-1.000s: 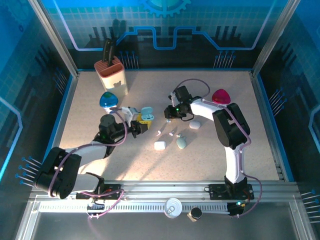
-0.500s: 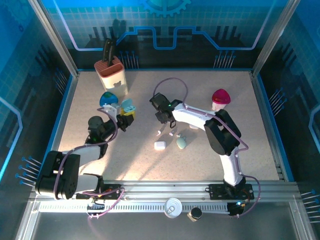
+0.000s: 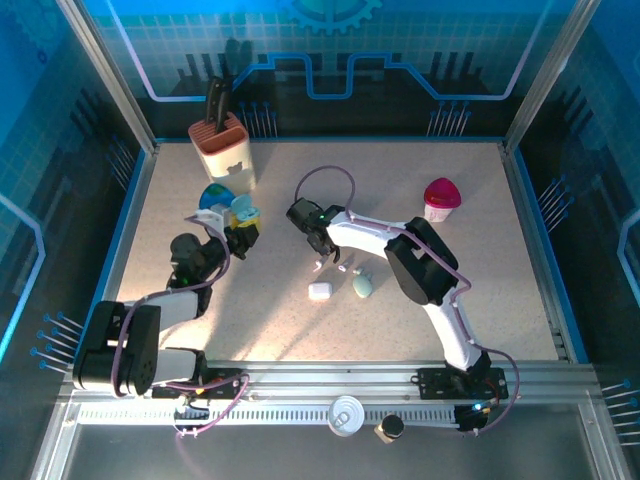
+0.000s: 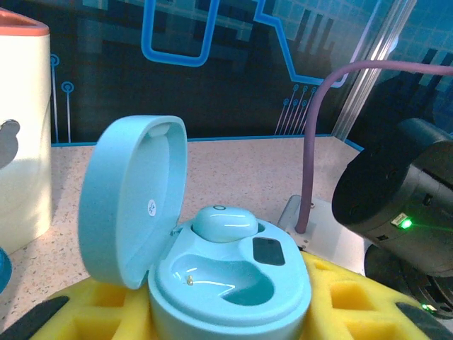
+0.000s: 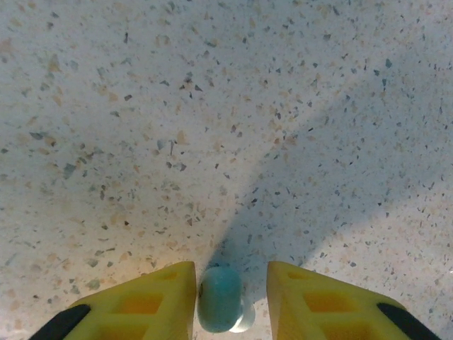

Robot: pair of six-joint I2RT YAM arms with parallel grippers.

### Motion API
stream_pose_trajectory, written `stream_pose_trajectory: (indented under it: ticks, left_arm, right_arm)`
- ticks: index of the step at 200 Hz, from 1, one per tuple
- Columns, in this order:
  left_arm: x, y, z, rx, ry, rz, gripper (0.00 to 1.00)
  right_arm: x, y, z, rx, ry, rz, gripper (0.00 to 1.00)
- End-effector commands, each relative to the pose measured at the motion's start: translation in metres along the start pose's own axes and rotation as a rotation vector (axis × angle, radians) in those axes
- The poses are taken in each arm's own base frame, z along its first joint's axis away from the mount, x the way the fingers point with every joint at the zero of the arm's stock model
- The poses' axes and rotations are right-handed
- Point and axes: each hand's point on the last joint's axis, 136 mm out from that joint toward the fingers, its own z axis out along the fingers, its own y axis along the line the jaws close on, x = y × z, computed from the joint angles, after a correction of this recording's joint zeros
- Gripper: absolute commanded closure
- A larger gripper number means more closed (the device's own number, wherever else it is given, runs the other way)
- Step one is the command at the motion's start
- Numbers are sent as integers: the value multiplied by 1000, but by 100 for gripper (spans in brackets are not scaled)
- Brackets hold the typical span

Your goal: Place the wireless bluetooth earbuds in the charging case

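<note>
Top view: the left gripper (image 3: 238, 222) clamps the open charging case (image 3: 243, 211); the right gripper (image 3: 320, 250) hangs near the case's right side. Left wrist view: a docked earbud (image 4: 223, 222) fills one socket; the near socket (image 4: 219, 280) is empty. Right wrist view: parted fingers (image 5: 163, 297) straddle the loose earbud (image 5: 218, 306), not yet pinched; centre it before squeezing.

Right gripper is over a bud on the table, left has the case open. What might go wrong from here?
1. The loose earbud is small and rounded between the open fingers of the right gripper; closing may squirt it away.
2. The charging case in the left gripper has a seated earbud and just one empty well; a misaligned bud could miss or dislodge its neighbour.
3. The right arm sits close beside that case, so a bump seems possible.
</note>
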Motion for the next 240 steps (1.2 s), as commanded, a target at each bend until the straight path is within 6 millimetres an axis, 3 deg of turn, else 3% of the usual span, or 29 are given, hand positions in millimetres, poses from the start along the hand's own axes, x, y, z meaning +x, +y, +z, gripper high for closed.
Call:
stream_pose_trajectory:
  ticks: [1, 64, 87, 134, 162, 219, 240]
  left_arm:
    - [-5, 1, -2, 5, -33, -4, 70]
    - [-4, -7, -1, 55, -35, 17, 70]
    - [-4, -11, -1, 84, -39, 33, 70]
    - [0, -29, 6, 127, -28, 103, 70]
    - [3, -55, 18, 173, -17, 197, 70]
    - [4, -102, 39, 305, -36, 296, 75]
    - [2, -116, 45, 351, -64, 308, 75]
  right_arm:
    - [1, 4, 2, 22, 15, -31, 70]
    - [-1, 4, -2, 10, 10, -29, 87]
    - [0, 2, -7, -16, 5, -10, 87]
    - [-5, -17, -41, -192, -91, 174, 87]
    - [-9, -29, -81, -403, -213, 315, 87]
    - [-21, -47, -212, -924, -538, 468, 85]
    - [-25, -44, -247, -1074, -610, 467, 84]
